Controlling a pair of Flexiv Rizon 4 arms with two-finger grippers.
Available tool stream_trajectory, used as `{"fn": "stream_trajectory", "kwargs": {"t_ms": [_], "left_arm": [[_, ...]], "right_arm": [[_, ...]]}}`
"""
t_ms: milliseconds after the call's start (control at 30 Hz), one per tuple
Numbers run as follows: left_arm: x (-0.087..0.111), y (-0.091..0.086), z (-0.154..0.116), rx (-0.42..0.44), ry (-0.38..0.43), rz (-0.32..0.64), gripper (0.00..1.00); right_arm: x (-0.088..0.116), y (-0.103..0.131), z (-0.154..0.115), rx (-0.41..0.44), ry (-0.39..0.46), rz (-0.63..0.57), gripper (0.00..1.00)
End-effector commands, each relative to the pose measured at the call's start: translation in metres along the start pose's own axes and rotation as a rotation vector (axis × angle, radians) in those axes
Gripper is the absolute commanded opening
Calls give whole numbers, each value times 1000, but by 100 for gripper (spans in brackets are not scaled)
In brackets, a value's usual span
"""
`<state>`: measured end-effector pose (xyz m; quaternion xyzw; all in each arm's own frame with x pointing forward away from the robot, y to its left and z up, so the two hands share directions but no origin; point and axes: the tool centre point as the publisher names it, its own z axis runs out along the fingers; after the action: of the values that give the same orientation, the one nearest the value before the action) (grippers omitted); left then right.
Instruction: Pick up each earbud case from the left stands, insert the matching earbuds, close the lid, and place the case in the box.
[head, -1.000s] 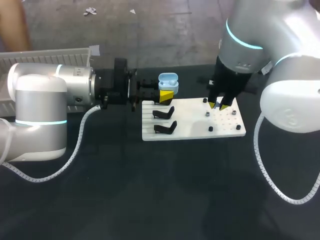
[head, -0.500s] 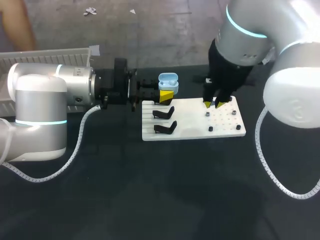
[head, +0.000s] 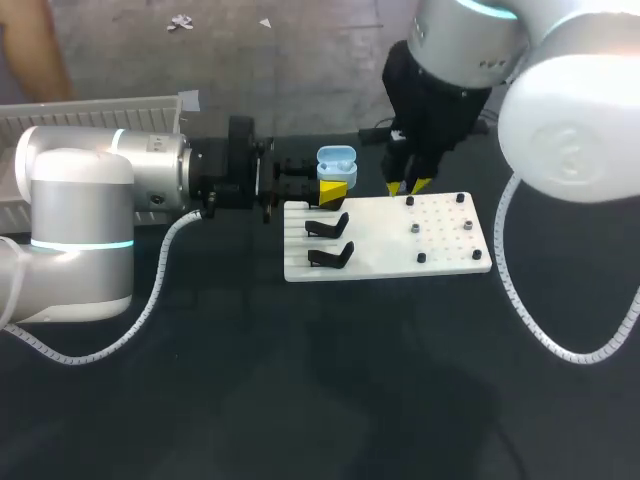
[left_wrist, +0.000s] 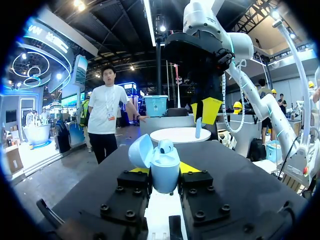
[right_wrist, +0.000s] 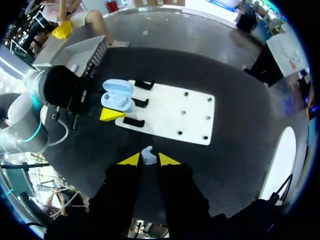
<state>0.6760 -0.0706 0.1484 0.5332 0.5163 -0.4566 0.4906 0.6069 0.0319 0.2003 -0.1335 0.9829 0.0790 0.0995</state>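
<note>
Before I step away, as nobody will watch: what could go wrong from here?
The earbud sits only at the tips of the right pincer, so it could slip out. The case in the left pincer has a small opening beside its raised lid; a misaligned approach might jam or knock it.

A black table (head: 300, 400) fills most of the head view. Its top is matte and plain, and its far edge runs straight across. Light falls evenly from above, leaving only faint, soft shadows on the near part. From the wrist views the top looks dark grey.
</note>
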Motion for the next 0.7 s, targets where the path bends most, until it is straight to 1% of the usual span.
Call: {"fn": "stream_trajectory", "kwargs": {"t_ms": [33,300,600,700], "left_arm": [[1,-2,1,-8,-3,4,0],[1,-2,1,-8,-3,4,0],[1,-2,1,-8,-3,4,0],[1,-2,1,-8,-3,4,0]], "right_arm": [[-10,8,-7,0,25,-36,0],[-26,26,-16,-38,7,-109,0],[-41,48,-16,-68,-12,-178,0],[-45,54,-14,-64,-28,-195,0]]}}
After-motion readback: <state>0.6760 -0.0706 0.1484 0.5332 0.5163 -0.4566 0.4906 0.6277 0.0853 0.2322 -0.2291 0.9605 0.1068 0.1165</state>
